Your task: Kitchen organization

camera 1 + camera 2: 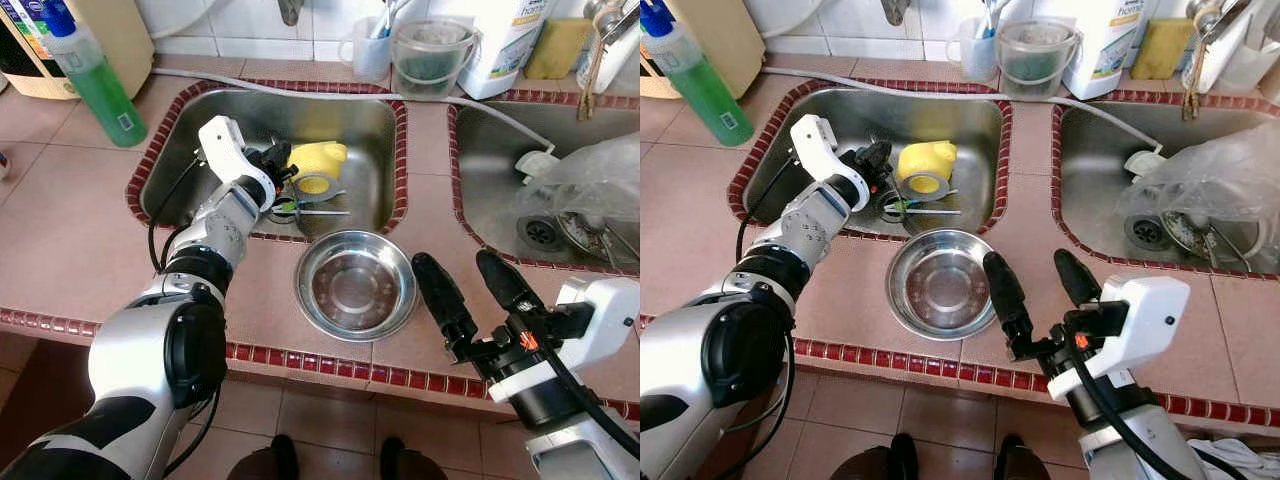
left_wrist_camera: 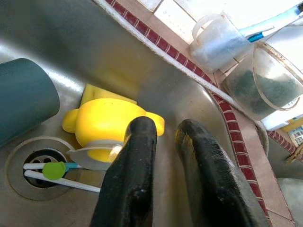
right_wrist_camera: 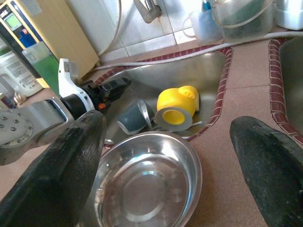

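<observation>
A pinkish tiled counter (image 1: pixel 70 220) edged in dark red mosaic trim (image 1: pixel 320 365). Behind — a white tiled wall (image 1: pixel 250 20). Below, a tan tiled floor (image 1: pixel 300 420).

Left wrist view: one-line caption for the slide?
Left gripper open inside the steel sink, reaching toward a yellow cup lying beside the drain.

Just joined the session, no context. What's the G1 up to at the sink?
The left gripper is down in the left sink basin, fingers slightly apart and holding nothing, aimed at a yellow cup lying on its side beside a dark grey cup near the drain. The right gripper hovers open over the tiled counter, just right of a steel bowl sitting empty on the counter's front part.
</observation>
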Controlling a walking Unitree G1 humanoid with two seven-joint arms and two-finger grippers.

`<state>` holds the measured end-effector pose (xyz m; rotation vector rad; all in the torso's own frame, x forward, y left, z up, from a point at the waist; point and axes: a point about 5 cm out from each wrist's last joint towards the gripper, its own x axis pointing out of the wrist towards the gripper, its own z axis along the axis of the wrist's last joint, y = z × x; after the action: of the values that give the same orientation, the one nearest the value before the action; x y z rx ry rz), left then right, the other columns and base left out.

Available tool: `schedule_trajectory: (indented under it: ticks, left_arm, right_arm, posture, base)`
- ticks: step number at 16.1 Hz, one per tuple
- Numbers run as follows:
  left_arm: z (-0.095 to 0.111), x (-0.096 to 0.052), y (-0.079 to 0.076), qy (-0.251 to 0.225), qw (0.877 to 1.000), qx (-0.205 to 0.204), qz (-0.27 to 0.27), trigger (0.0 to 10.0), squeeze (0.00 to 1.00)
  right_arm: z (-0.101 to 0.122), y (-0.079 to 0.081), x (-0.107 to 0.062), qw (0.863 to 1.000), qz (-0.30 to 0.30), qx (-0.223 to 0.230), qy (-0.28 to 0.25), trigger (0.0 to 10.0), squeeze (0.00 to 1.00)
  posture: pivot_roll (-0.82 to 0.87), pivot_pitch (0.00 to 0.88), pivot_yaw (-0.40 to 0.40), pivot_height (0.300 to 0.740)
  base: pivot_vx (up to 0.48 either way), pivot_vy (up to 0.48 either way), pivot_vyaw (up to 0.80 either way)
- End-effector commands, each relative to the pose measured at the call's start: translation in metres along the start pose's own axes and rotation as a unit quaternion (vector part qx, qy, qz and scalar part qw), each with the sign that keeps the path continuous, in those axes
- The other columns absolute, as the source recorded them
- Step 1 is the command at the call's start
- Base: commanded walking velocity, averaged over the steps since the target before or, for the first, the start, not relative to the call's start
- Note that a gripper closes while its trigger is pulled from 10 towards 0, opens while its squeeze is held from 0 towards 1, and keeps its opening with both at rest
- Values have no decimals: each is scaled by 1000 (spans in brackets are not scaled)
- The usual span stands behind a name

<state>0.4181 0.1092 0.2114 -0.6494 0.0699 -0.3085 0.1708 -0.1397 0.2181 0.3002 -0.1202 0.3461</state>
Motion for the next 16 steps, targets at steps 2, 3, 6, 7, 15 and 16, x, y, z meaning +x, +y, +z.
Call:
schedule_trajectory:
  ticks: [2, 3, 6, 7, 15, 16]
  left_arm:
    - [3, -1, 4, 0, 1000, -3, 0, 10000, 1000]
    - [4, -1, 4, -1, 1000, -4, -2, 10000, 1000]
    - [4, -1, 4, -1, 1000, 0, -1, 10000, 1000]
    - [5, -2, 5, -1, 1000, 2, 0, 10000, 1000]
    - [26, -4, 8, -18, 999, 26, -15, 10000, 1000]
    - [29, -4, 8, -20, 999, 31, -19, 10000, 1000]
  right_arm:
    - [3, 4, -2, 1000, 5, 2, -3, 10000, 0]
    - [3, 4, -2, 1000, 6, 2, -4, 10000, 0]
    - [2, 3, -1, 1000, 6, 2, -4, 10000, 0]
    - [2, 3, -1, 1000, 7, 3, -4, 10000, 0]
    - [-3, 4, 19, 999, 34, 27, -16, 10000, 0]
    - [-4, 4, 22, 999, 38, 27, -17, 10000, 0]
  posture:
    - [-209, 271, 92, 740]
    - [-209, 271, 92, 740]
    - [-200, 269, 92, 740]
    - [-200, 269, 92, 740]
    - [-104, 221, 87, 740]
    - [-95, 216, 87, 740]
  base:
    - [0, 0, 0]
    - [0, 0, 0]
    - [0, 0, 0]
    - [0, 0, 0]
    - [0, 0, 0]
    - [0, 0, 0]
